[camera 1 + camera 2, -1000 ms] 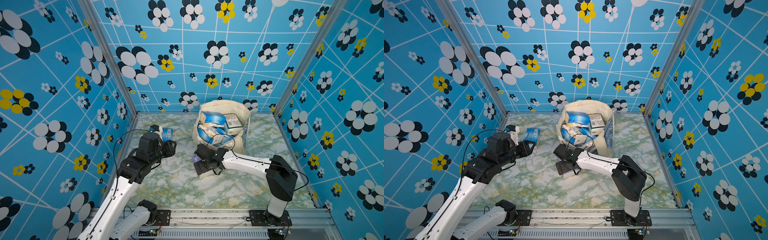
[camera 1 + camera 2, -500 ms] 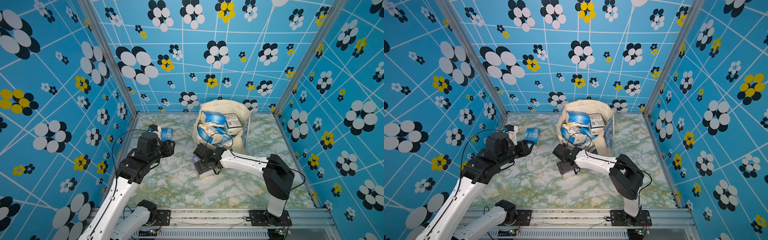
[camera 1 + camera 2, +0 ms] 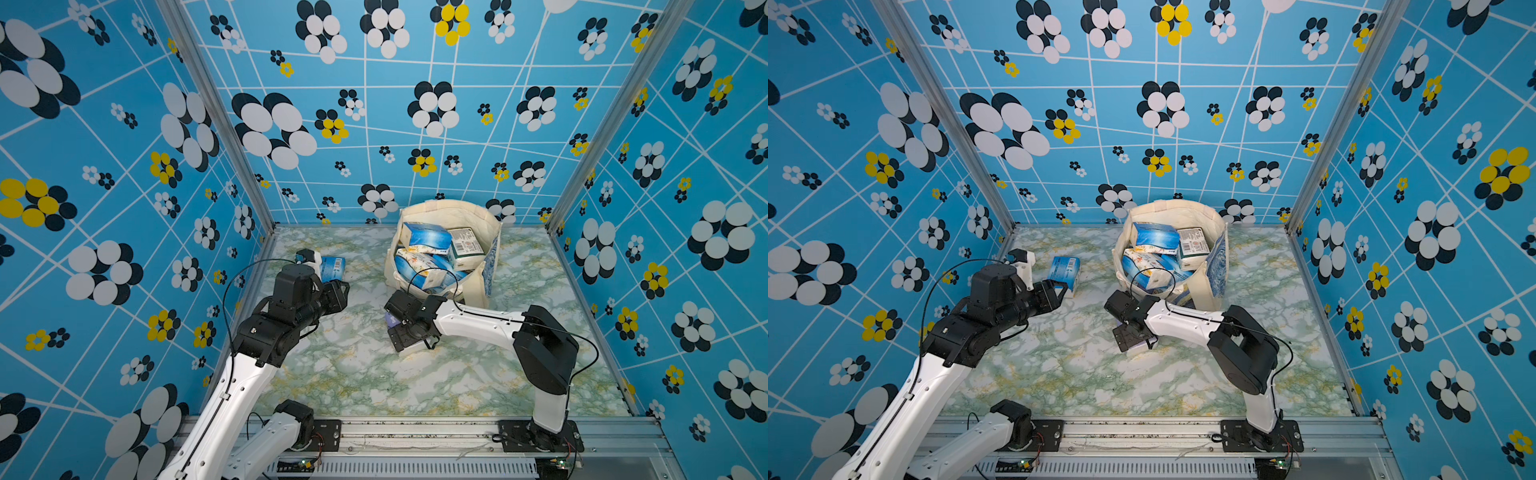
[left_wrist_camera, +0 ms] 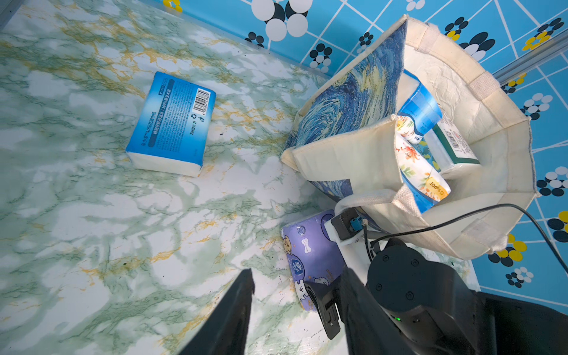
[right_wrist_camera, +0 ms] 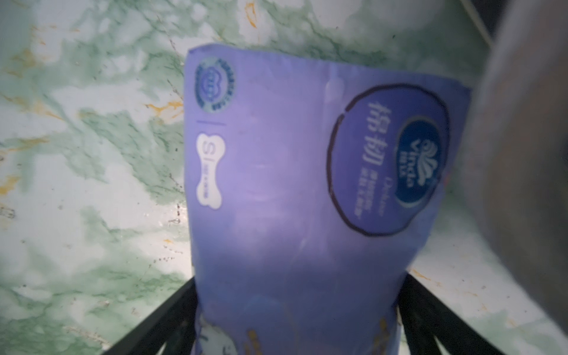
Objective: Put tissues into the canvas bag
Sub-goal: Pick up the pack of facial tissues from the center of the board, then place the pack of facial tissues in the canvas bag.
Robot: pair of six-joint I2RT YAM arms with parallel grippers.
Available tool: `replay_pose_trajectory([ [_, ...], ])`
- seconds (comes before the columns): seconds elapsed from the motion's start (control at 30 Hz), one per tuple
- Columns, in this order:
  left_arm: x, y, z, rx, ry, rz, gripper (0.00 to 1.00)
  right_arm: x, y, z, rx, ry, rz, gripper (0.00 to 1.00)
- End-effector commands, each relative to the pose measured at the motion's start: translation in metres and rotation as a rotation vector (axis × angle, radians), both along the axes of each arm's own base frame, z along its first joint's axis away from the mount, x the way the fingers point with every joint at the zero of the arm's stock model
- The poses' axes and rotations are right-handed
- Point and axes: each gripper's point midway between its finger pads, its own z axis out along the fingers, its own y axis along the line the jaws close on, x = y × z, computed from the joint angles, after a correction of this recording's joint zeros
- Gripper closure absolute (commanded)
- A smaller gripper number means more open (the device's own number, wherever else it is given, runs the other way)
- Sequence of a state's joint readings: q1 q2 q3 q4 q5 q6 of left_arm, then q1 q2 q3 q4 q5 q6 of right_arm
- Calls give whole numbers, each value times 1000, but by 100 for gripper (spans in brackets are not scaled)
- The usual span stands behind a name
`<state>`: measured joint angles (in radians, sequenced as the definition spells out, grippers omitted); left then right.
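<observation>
In both top views my right gripper (image 3: 405, 334) is down over the lilac pack (image 3: 1136, 343), mid-surface and just on the near side of the canvas bag (image 3: 440, 212). The bag stands at the far edge and holds several packs. My left gripper (image 3: 338, 291) hangs half open and empty beside the blue pack (image 3: 332, 266) near the far left corner. The left wrist view shows the lilac pack lying flat just beside the bag's foot, with one of my right fingers (image 4: 322, 307) along its side. In the right wrist view my jaws stand wide astride that pack, not squeezing it as far as I can tell. I should close gently across its width, since the wrap looks soft, then lift clear of the rim before letting go. The surface (image 3: 353, 374) is green-veined marble, lightly speckled. Blue flowered walls (image 3: 124, 166) close it in on three sides.
</observation>
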<state>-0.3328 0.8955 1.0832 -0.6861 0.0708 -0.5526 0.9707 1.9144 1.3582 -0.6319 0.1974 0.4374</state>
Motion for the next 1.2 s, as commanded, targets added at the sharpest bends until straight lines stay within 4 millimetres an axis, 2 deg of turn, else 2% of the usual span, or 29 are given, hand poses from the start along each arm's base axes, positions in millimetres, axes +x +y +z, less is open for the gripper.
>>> replay_pose_trajectory([
  [0.0,1,2,9,13,-14,-4,50,2,-3,-12,-32,30,-1,1],
  [0.07,2,2,10,12,-16,-5,50,0,2,-15,-22,49,13,1],
  [0.17,3,2,11,14,-19,-3,50,-4,7,-21,-10,84,30,7],
  [0.3,5,4,11,22,-18,2,50,-16,13,-27,14,153,58,28],
  [0.4,7,4,13,24,-22,3,50,-24,11,-16,33,169,65,39],
  [0.5,10,6,16,35,-26,8,50,-38,16,9,103,191,115,44],
  [0.73,20,12,24,50,-40,22,50,-96,43,96,371,346,393,47],
  [0.8,23,12,26,50,-40,23,50,-108,49,128,447,358,478,47],
  [0.9,28,13,27,50,-38,23,50,-111,56,190,568,297,578,47],
  [1.0,32,12,29,46,-37,20,49,-93,56,265,707,140,603,47],
  [1.07,35,11,29,45,-36,19,49,-67,45,313,798,13,559,46],
  [1.17,39,10,30,47,-27,9,49,-22,15,362,821,-180,429,46],
])
